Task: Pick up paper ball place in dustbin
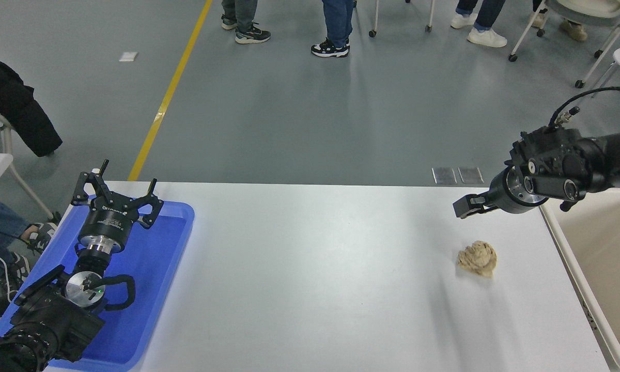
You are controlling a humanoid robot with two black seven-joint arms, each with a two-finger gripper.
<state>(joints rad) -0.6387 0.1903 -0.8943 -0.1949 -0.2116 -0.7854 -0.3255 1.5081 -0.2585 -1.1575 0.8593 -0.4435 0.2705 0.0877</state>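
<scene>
At 8 o'clock of the white table (310,268), whose top is smooth and matte, lies a shallow blue tray (157,289) of glossy plastic with rounded corners. The left arm is parked over this tray, and the left gripper (114,194) points toward 12 o'clock with its thin black fingers (89,182) spread wide apart and nothing between them. Behind the fingers, a ring of bright metal sits around the black cylindrical wrist.

At about 3 o'clock of the table rests the paper ball (478,258), a tan-brown wad with a wrinkled, lumpy surface, alone on the bare top. The right gripper (467,206) hangs above the table at 12 o'clock from the ball and apart from it, pointing toward 9 o'clock. It is seen from the side as one dark block, but it is released.

At the right edge stands the dustbin (568,258), a cream-beige plastic tub with a rounded rim and smooth sloping walls.
</scene>
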